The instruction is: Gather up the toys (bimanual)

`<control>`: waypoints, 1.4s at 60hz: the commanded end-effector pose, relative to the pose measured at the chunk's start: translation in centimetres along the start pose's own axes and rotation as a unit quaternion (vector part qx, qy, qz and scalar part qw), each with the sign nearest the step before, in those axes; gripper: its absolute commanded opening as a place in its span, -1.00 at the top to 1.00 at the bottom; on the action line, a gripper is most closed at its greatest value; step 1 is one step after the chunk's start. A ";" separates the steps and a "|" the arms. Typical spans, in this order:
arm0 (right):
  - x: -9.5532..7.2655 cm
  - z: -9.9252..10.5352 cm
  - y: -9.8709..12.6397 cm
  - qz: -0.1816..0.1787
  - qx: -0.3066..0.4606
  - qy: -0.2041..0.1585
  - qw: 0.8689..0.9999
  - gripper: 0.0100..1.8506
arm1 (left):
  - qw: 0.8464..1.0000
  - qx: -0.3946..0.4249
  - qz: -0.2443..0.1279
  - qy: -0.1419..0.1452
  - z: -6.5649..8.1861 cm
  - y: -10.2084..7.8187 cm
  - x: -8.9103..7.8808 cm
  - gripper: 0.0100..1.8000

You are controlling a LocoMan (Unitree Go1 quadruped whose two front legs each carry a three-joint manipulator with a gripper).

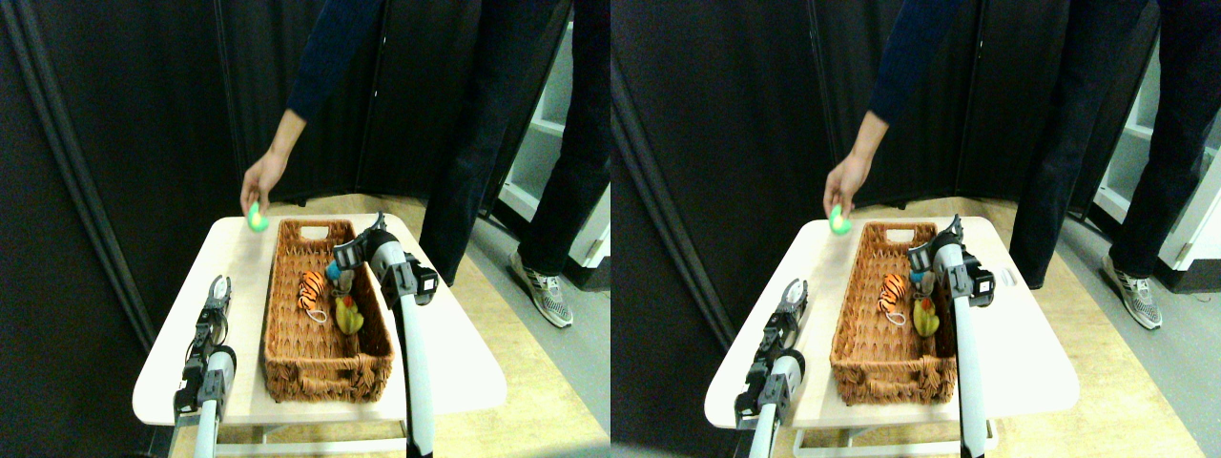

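Dark folding screens close off the back of the scene, with a white shelf unit [558,124] at the right edge. A person [477,114] in dark clothing stands behind the pale surface [448,363], one arm stretched down and to the left; the person's hand [262,181] holds a green toy [257,220] just above the far left corner of the surface, beyond the basket's far left corner. The long wicker basket [324,367] lies lengthwise on the middle of the surface. The right manipulator [412,343] rises along the basket's right wall and bends inward over its far half; the right hand [341,260] hangs over the basket interior, and whether its jaws are spread or pressed together cannot be told. Directly under and against that hand sit a small blue toy [334,272] and a grey-brown one [345,280], too small to tell whether either is pinched. The left manipulator [205,382] stands outside the basket, near the left edge of the surface, and the left hand [220,289] points away from the robot with its jaws slightly spread and nothing between them, well apart from every toy. Inside the basket, the striped tiger [311,289] lies near the middle, and the yellow duck [348,315] lies just right of it, below the right hand.
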 end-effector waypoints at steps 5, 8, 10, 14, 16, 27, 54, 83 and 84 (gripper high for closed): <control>-0.3 1.4 0.6 0.039 -0.006 -0.094 0.995 0.86 | 1.000 0.006 -0.022 -0.003 0.2 -0.7 0.2 1.00; -0.5 2.1 0.5 0.059 -0.030 -0.112 0.991 1.00 | 1.000 0.009 -0.023 -0.002 0.2 -0.7 0.2 1.00; -0.7 2.8 0.5 0.052 -0.045 -0.134 0.989 1.00 | 1.000 0.009 -0.023 -0.001 0.2 -0.7 0.2 1.00; -0.9 3.6 0.3 0.056 -0.038 -0.135 0.989 1.00 | 1.000 0.009 -0.026 0.005 0.2 -0.8 0.2 1.00; -1.2 4.2 0.0 0.052 -0.041 -0.143 0.988 1.00 | 1.000 0.012 -0.027 0.006 0.2 -0.9 0.2 1.00; -2.2 5.8 -1.6 0.042 -0.050 -0.166 0.984 1.00 | 1.000 0.008 -0.024 0.008 0.1 -1.2 0.5 1.00; -3.7 6.3 -6.4 -0.001 0.010 -0.197 0.980 1.00 | 0.999 0.013 -0.012 0.028 -0.9 -4.3 2.0 1.00; -3.3 5.4 -7.0 -0.010 -0.006 -0.197 0.980 1.00 | 0.998 -0.017 0.026 0.051 -2.9 -4.3 2.6 0.37; -3.3 5.4 -7.0 -0.010 -0.004 -0.197 0.980 1.00 | 0.998 -0.014 0.029 0.052 -2.9 -4.1 2.6 0.32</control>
